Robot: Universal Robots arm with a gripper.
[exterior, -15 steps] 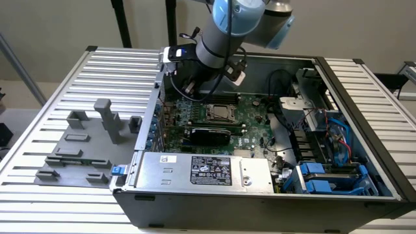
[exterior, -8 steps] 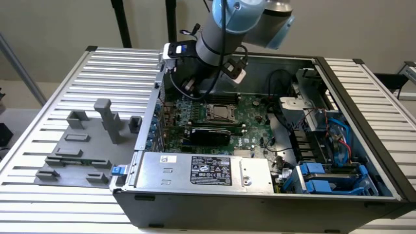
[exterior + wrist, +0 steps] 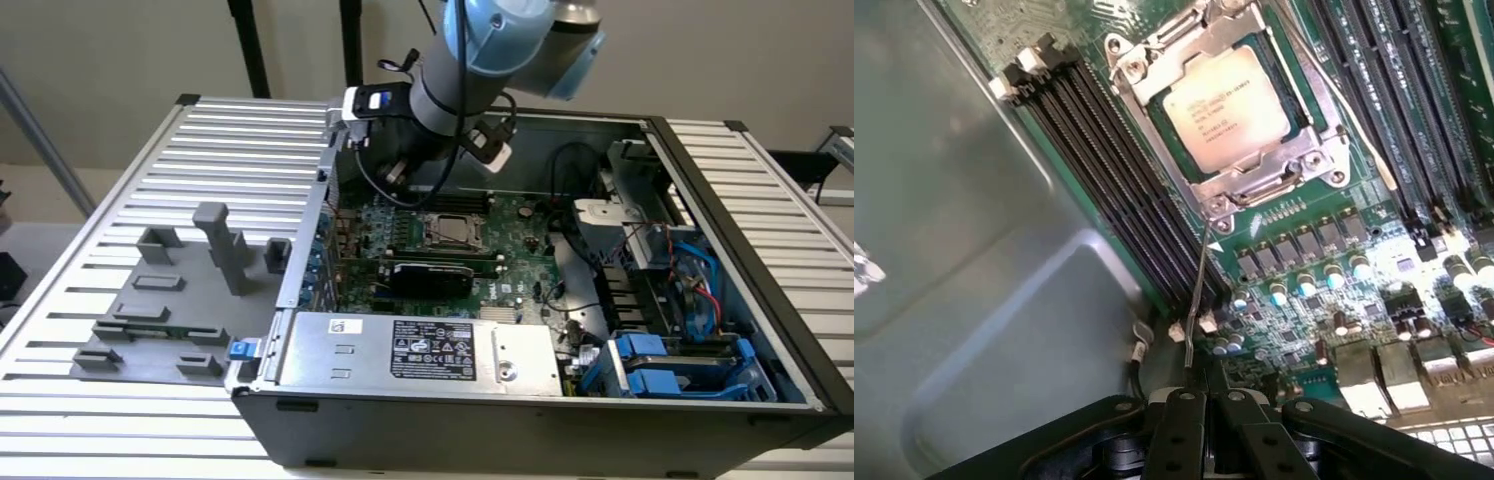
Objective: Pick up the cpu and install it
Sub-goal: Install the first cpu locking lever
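The cpu (image 3: 1226,108), a pale silver square chip, lies flat in the motherboard socket, and a metal load frame (image 3: 1254,180) is closed around its edges. It also shows in the open computer case (image 3: 447,232). My gripper (image 3: 1199,405) hovers beside the socket, over the black memory slots (image 3: 1104,170), with its dark fingers pressed together. A thin metal lever (image 3: 1197,305) rises from the socket's corner and ends near the fingertips. My arm (image 3: 441,90) reaches down into the back of the case.
A grey fixture plate (image 3: 174,300) with upright blocks lies on the slatted table at the exterior view's left. Inside the case are a silver power supply (image 3: 427,345) at the front, blue drive bays (image 3: 667,365) at the right, and cables (image 3: 574,170).
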